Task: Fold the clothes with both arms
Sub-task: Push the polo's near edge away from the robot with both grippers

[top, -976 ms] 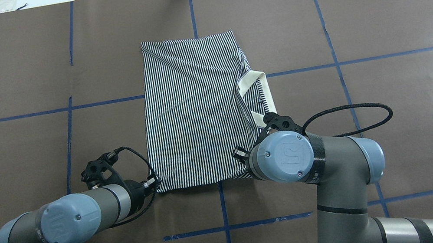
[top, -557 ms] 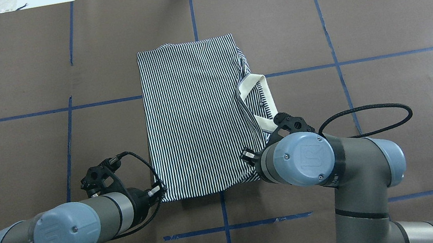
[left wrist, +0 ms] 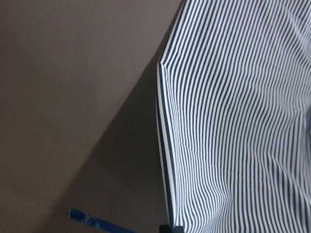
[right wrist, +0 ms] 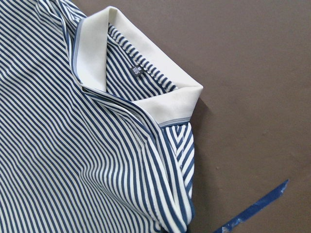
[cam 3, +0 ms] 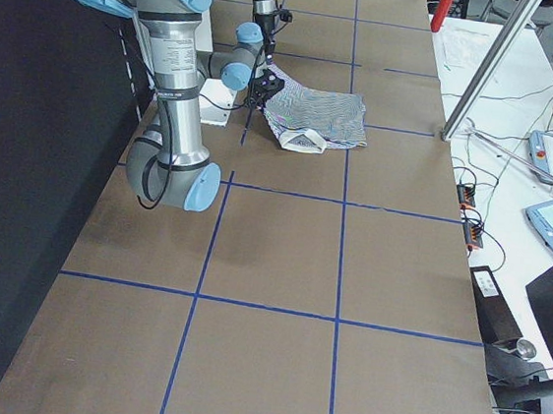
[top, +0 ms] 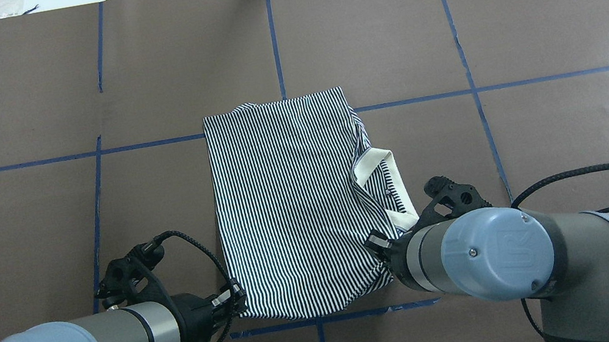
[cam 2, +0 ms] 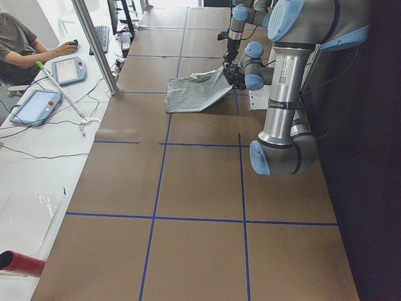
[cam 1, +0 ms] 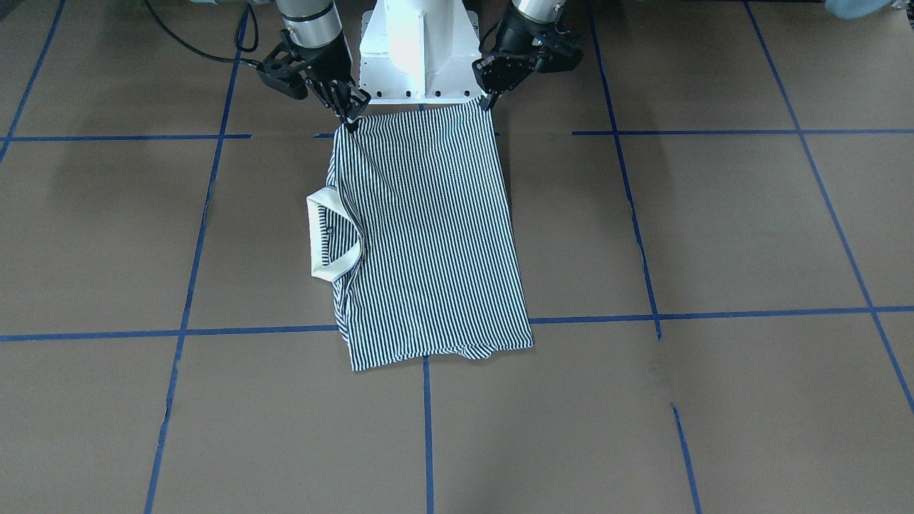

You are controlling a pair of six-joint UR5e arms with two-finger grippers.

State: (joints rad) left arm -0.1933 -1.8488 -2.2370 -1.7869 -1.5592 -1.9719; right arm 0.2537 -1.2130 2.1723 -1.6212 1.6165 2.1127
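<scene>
The clothes, one navy-and-white striped polo shirt (top: 292, 210) (cam 1: 428, 235), lie folded into a long rectangle on the brown table. The cream collar (top: 385, 188) (cam 1: 325, 239) (right wrist: 146, 87) pokes out on my right side. My left gripper (top: 237, 303) (cam 1: 489, 100) is shut on the near left corner of the shirt. My right gripper (cam 1: 350, 118) is shut on the near right corner; in the overhead view its wrist hides the fingers. The near edge is lifted off the table between the two arms, while the far end (cam 2: 182, 103) rests flat.
The white pedestal base (cam 1: 418, 43) stands just behind the grippers. Blue tape lines (top: 271, 28) grid the brown table. In the exterior left view a person (cam 2: 19, 47) sits at a side bench with teach pendants (cam 2: 69, 69) and a metal post (cam 2: 94, 44).
Both arms have drawn back toward the base, each still holding its corner. The shirt has slid toward the robot, its far edge now near the cross tape line.
</scene>
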